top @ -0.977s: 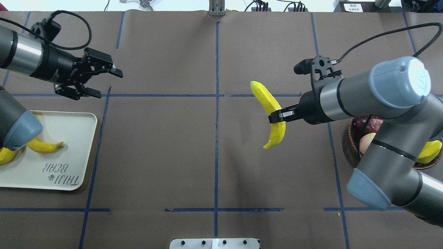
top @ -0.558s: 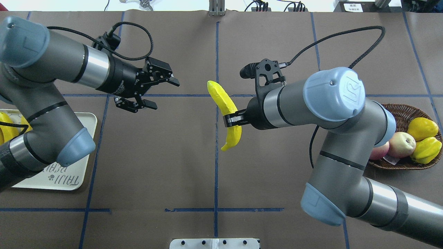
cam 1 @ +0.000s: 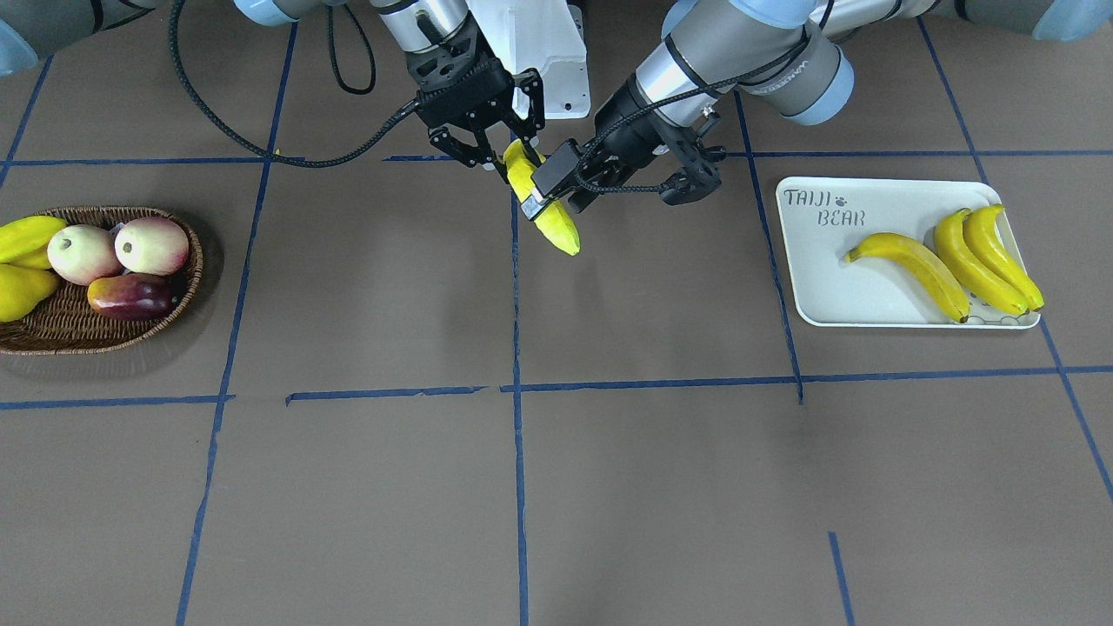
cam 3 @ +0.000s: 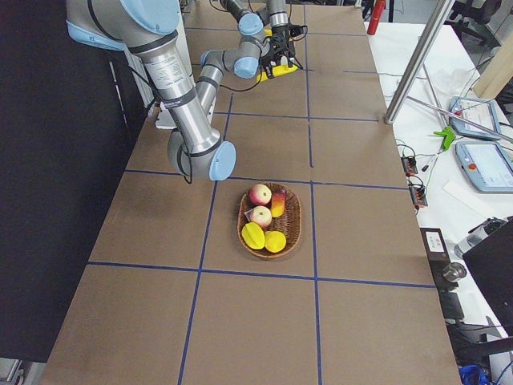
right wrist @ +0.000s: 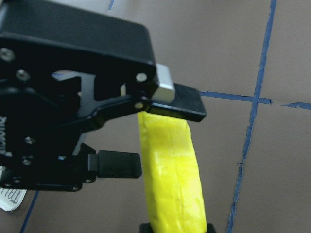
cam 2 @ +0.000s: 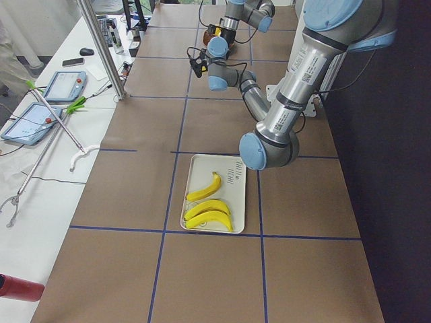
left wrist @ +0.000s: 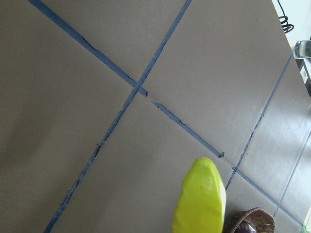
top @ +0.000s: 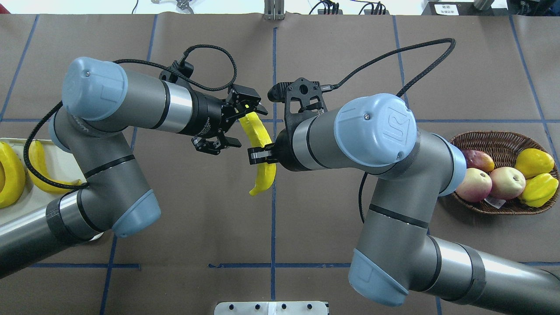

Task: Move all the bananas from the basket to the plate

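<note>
The right tool [top: 261,155] pinches the long glossy yellow banana [top: 264,176] at its middle, holding it above the centre of the brown paper-covered bench [top: 197,218]. The left tool [top: 245,127] is spread, with a finger on either side of the banana's far end. They seem not to touch it, though the view is tight. Three other yellow bananas [cam 1: 913,265] lie on the cream rectangular tray [cam 1: 817,291] at the left end. The brown wicker basket [top: 498,208] at the right end holds pink-cream apples [top: 506,182].

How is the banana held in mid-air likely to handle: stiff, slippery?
Probably stiff: the banana juts out both sides of the right tool without sagging. Its smooth curved skin may slip or pivot in a narrow pinch.
</note>
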Controlling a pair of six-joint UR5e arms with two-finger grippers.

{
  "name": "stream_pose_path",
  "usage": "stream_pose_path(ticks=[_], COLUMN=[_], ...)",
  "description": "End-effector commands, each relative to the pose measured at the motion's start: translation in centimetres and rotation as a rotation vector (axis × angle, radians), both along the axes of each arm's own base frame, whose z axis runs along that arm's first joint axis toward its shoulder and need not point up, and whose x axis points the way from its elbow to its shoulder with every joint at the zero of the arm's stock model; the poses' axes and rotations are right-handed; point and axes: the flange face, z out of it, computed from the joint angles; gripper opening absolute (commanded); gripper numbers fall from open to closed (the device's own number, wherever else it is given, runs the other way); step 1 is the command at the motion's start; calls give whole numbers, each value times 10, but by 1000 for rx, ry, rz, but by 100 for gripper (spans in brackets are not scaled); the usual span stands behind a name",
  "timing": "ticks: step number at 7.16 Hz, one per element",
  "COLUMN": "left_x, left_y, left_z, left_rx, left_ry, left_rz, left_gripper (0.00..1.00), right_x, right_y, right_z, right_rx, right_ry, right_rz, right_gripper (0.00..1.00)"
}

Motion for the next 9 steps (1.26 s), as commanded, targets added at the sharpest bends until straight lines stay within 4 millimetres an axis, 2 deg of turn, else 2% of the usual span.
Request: stream_pose_path(ticks=[1,2,3,4,5,7,8,9], left_x=[6,6,5,3,0,-3,-5,-13], left_y=[-3,-3,-3,-5,-6,-9,-10,-15], left_z=[-1,-2,0,1,2,8,29,57], left_rx=[-25,-42,-45,-46,-47,-53,-70,-89], left_ry=[2,8,7,6,5,-4,-30,-67], left_rz=[-4,-6,-8,-12,-17,-25,-32,-49], left_gripper=[75,28,0,0,0,0,0,0], right_x=[-2,-3,-2,-2,1,10,22,47], right_y=[4,5,5,6,6,8,-1,-17], right_z=[-3,-3,-3,-2,-2,-5,-5,0], right_rx=[0,1,0,-3,-26,-20,-35,-75], right_ry=[-6,-6,-7,-5,-14,-26,-34,-26], right_rz=[-6,-9,-10,-13,-3,-7,-27,-51], right_gripper=[2,5,15,46,98,99,99,99])
